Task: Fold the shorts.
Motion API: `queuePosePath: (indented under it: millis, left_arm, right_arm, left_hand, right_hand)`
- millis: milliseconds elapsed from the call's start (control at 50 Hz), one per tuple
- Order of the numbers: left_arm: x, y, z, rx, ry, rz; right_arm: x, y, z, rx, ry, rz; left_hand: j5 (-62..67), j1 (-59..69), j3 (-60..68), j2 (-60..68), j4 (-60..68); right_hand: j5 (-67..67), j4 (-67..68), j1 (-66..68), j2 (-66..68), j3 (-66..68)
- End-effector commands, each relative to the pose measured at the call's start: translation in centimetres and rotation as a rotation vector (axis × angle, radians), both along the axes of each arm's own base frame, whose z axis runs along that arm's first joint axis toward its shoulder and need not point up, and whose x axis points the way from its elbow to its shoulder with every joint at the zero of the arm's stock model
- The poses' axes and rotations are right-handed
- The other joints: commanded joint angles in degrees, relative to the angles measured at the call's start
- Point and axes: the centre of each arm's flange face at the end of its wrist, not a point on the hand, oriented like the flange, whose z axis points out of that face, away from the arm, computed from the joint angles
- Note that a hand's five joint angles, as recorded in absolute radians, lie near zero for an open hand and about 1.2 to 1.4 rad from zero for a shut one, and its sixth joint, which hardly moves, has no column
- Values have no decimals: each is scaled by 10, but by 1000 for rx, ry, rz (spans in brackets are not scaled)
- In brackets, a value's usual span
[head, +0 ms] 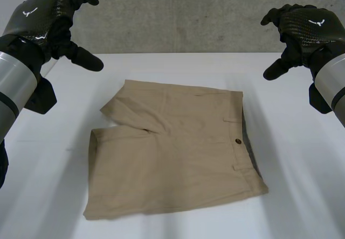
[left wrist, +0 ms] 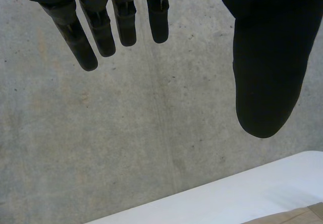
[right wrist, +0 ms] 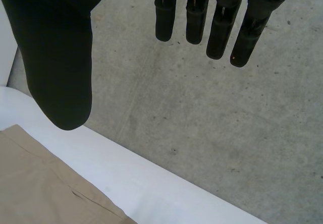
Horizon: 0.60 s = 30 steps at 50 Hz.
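The shorts (head: 172, 153) lay flat on the table (head: 302, 196); our left hand (head: 48, 18) and right hand (head: 304, 26) hung well clear, fingers straight, holding nothing. We judged both should pinch the far edge together; its leg seemed creased.

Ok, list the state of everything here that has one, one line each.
shorts: spread flat on the table, not yet folded, touched by neither hand.
left hand: open, held up clear of the shorts, holding nothing.
right hand: open, held up clear of the shorts, holding nothing.
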Motion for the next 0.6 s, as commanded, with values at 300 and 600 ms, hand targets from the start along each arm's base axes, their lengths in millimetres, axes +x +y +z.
queuePosePath:
  millis: [300, 600]
  left_arm:
    - [1, 6, -8, 19, -7, -8]
    - [3, 24, -43, 137, -260, -23]
  right_arm:
    - [1, -2, -3, 3, 10, 4]
    - [9, 22, -47, 119, 371, 223]
  left_hand:
    - [-88, -67, -61, -63, -64]
    - [-59, -38, -33, -35, -36]
  right_hand:
    - [-130, -87, -57, -84, -88]
    - [-130, -87, -57, -84, -88]
